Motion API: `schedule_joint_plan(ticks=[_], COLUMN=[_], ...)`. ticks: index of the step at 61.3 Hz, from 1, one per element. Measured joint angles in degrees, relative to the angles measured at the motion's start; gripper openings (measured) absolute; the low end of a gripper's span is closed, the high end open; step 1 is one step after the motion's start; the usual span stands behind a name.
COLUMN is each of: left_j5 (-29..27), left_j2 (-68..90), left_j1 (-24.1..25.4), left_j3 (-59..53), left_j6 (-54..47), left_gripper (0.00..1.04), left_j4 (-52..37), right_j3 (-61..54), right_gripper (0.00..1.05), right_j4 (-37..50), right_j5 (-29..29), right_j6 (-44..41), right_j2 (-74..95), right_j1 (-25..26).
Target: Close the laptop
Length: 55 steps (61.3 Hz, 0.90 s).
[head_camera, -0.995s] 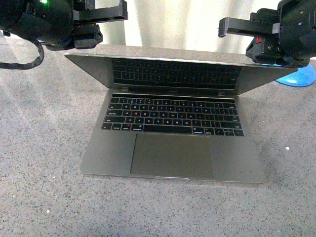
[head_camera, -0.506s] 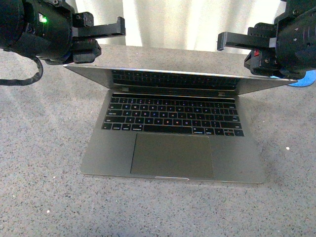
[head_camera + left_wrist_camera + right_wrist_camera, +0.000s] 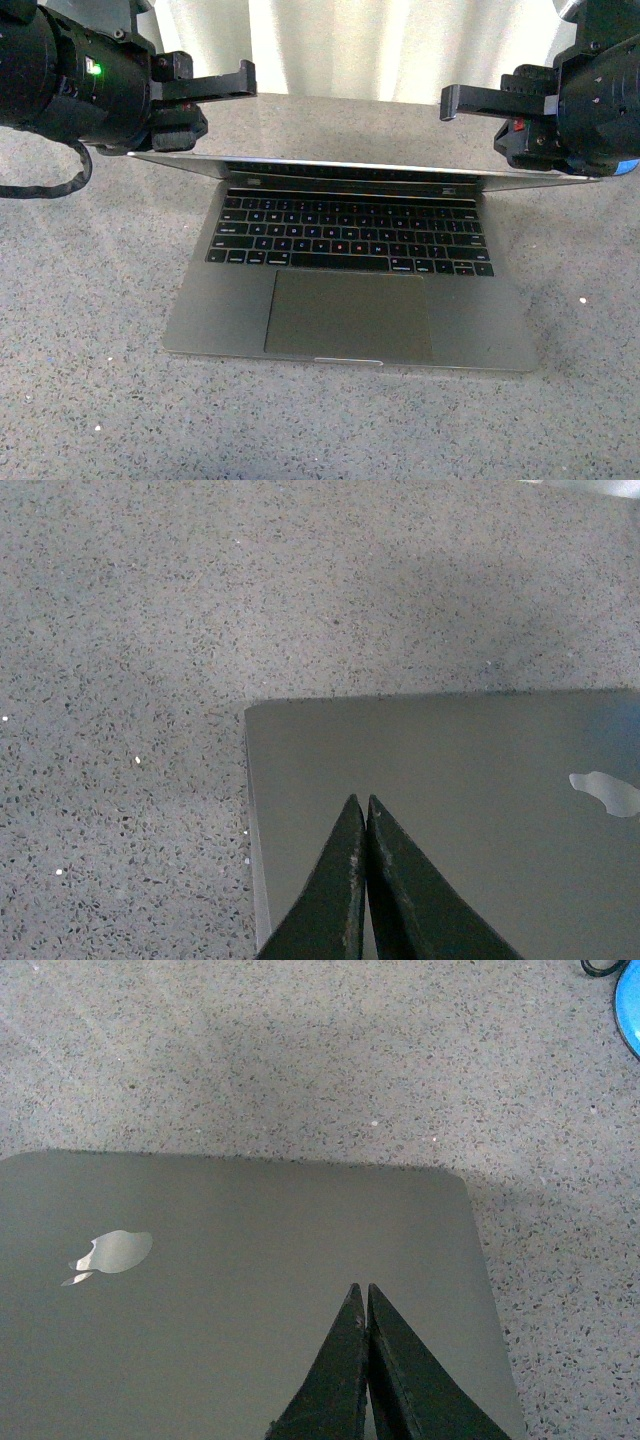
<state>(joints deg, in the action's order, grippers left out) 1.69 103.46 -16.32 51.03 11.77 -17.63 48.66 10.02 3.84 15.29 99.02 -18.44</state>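
Laptop [image 3: 350,300]: centred on a speckled grey table [image 3: 90,330], keyboard deck flat, lid tipped far forward and seen nearly edge-on. Left hand [image 3: 240,80] and right hand [image 3: 452,100] are over the lid's two outer corners, probably so that the push comes down evenly. A pale curtain [image 3: 350,45] hangs behind the laptop. Left wrist view: hand pinched together, tips against the lid's back near its corner. Right wrist view: hand likewise together on the lid; a blue object [image 3: 630,1005] lies beyond the laptop's right side.

Grey laptop [image 3: 215,310], black keys [image 3: 345,240], pale logo [image 3: 115,1252]; speckled grey table [image 3: 90,380]
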Motion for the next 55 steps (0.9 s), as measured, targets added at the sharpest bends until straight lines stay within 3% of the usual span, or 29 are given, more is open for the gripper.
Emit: schedule_joint_plan(ticks=[55], left_j5=[0.0], left_j2=[0.1], left_j1=[-1.0], left_j3=[-3.3], left_j6=[2.0], left_gripper=[0.04], left_j4=[-0.9], right_j3=[-4.0], right_gripper=[0.01], right_j4=[1.7], right_j5=[0.0], right_j6=[0.0], right_j2=[0.4], right_j1=[-0.2])
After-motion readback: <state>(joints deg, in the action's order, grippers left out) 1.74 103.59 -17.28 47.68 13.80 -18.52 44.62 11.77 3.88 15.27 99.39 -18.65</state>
